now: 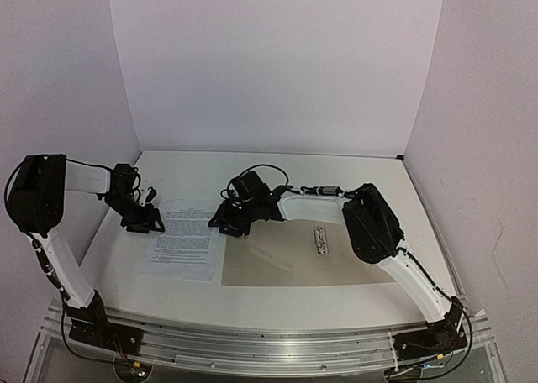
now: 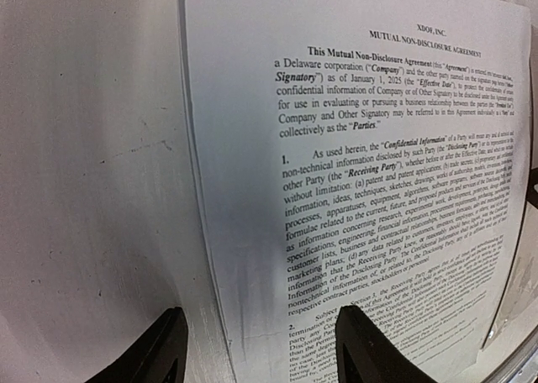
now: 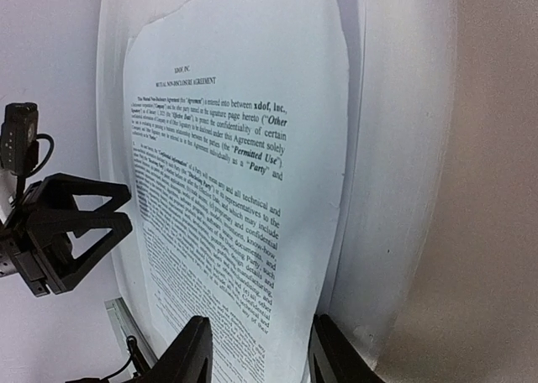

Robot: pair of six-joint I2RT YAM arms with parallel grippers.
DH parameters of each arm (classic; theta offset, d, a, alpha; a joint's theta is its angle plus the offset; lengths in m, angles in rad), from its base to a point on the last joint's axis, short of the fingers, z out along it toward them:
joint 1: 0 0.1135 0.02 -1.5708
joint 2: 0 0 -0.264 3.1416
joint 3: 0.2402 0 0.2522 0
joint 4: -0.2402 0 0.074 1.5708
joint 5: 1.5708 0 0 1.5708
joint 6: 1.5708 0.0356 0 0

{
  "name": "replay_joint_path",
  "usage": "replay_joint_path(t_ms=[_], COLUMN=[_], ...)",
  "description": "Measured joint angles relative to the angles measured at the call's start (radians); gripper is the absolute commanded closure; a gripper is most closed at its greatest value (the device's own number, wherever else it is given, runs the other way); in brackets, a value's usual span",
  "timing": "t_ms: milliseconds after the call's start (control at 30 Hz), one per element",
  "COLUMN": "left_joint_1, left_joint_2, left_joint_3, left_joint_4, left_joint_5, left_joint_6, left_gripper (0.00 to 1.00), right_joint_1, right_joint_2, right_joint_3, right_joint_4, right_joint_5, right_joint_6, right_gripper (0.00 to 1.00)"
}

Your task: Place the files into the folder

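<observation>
Pale walls are enclosing a white table (image 1: pixel 252 173), where the files (image 1: pixel 185 242) are lying flat, printed side up, just beside the left edge of the open beige folder (image 1: pixel 286 265). A small metal clip (image 1: pixel 320 238) is sitting on the folder's far part. The left gripper (image 1: pixel 141 222) is hanging low at the far left corner of the files, its jaws standing apart; in the left wrist view one finger (image 2: pixel 160 354) is sitting over bare table and the other over the printed sheet, with the paper's edge running between them. The right gripper (image 1: pixel 229 225) is hanging at the far right corner, jaws likewise apart and straddling the sheet's right edge. Whether either one is touching the paper cannot be told.
</observation>
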Motion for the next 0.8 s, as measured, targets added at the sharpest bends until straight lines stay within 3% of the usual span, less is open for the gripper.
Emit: replay_joint_path(t_ms=[267, 800], left_joint_1=[0.000, 0.000], left_joint_2=[0.000, 0.000], left_joint_3=[0.000, 0.000], left_joint_4=[0.000, 0.001], left_joint_5=[0.000, 0.002], left_joint_6=[0.000, 0.000], left_gripper=[0.40, 0.41], right_joint_1=[0.000, 0.022], right_joint_2=[0.003, 0.004], right_joint_3=[-0.002, -0.004], right_joint_4=[0.026, 0.127], right_joint_5=[-0.013, -0.031], right_joint_6=[0.015, 0.033], right_gripper=[0.71, 0.67])
